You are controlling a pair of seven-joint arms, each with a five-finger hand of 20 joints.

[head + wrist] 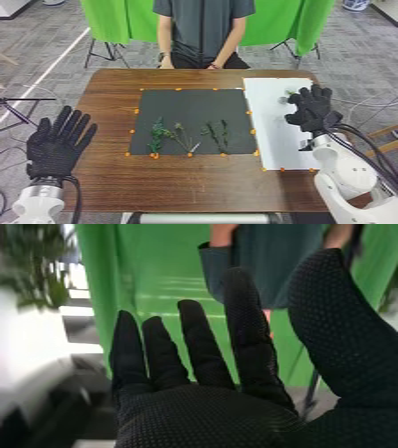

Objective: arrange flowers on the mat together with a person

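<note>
Green stems (157, 134) lie across the dark mat's (187, 107) near half, so arranging looks partly done, with a green sprig (290, 93) right of the mat perhaps left to place; the left hand (55, 151) and right hand (313, 112) have fingers spread wide, holding nothing.

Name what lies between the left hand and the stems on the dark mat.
In the head view, brown table and the edge of the dark mat separate the left hand from the stems.

You're in what looks like a lab: white robot arms (346, 172) at a wooden table (191, 192), a green cloth (289, 25) with tripod legs (108, 49) beneath, and grey floor (44, 42) around.
</note>
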